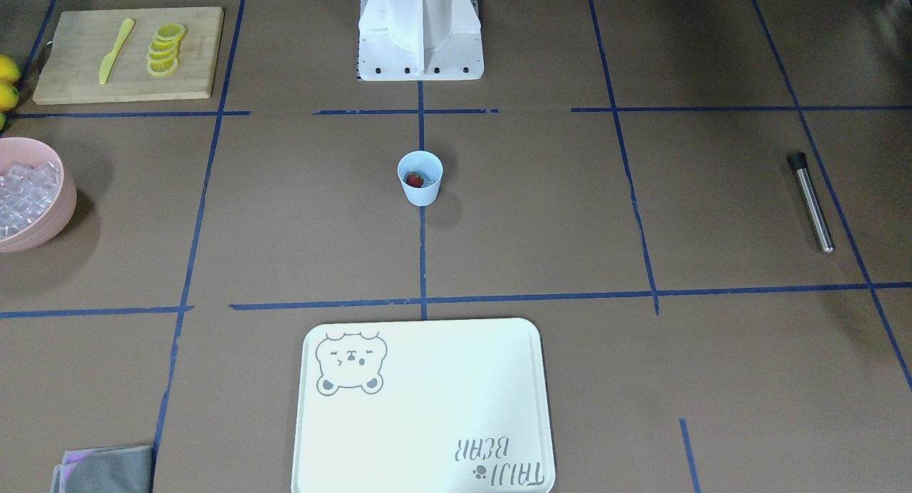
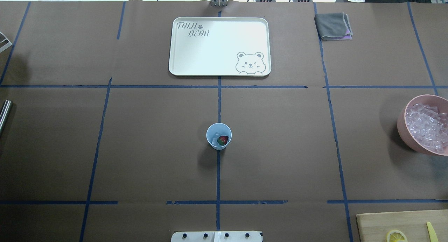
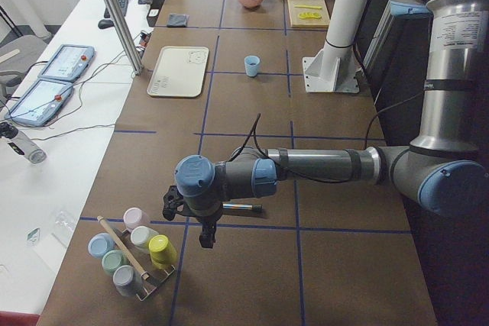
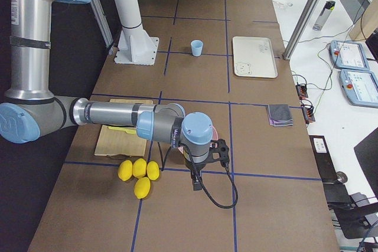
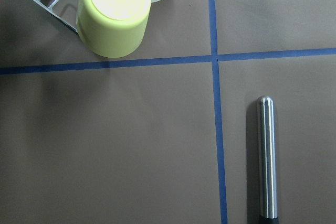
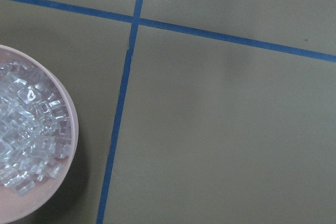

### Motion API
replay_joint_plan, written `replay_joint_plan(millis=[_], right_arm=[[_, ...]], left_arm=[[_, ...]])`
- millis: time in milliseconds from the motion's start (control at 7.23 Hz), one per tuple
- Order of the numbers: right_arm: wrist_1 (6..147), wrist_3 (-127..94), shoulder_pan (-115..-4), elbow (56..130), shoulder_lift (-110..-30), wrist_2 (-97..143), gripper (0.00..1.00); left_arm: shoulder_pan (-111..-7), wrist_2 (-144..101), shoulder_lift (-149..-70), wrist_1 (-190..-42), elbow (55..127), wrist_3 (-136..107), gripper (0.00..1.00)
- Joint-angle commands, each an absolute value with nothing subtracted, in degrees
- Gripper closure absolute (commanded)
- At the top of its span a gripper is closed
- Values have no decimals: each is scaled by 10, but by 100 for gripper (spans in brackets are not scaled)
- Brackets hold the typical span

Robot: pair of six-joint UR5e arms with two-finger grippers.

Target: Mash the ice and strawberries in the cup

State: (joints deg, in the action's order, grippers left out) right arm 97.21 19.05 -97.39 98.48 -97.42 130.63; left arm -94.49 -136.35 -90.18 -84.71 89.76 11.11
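Note:
The pale blue cup (image 2: pixel 218 147) stands upright at the table's middle, on the centre tape line. A red strawberry (image 2: pixel 223 140) lies inside it, beside a few pieces of ice (image 2: pixel 215 135). More ice (image 2: pixel 427 126) is heaped in a pink bowl (image 2: pixel 402 119) at the table's right end. My left gripper (image 3: pixel 206 243) hangs far off at the left end, above a steel rod (image 5: pixel 266 156); I cannot tell if it is open or shut. My right gripper (image 4: pixel 196 186) hovers beside the pink bowl (image 6: pixel 71 124), its state likewise unclear.
A white bear tray (image 2: pixel 182 46) lies beyond the cup. A wooden board (image 1: pixel 192 65) carries lemon slices (image 1: pixel 165 50) and a yellow knife (image 1: pixel 115 51). Whole lemons (image 4: pixel 139 172), a grey cloth (image 2: pixel 332 25) and a rack of coloured cups (image 3: pixel 134 250) sit at the table's ends.

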Motion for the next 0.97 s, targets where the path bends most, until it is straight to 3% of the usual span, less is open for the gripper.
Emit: replay_joint_plan(millis=[0, 830], right_arm=[[971, 191, -974, 984, -979, 1306, 1], [972, 192, -973, 985, -983, 1308, 1]], left_arm=[[-944, -1362, -894, -848, 901, 113, 0], [-943, -1363, -857, -848, 927, 113, 0]])
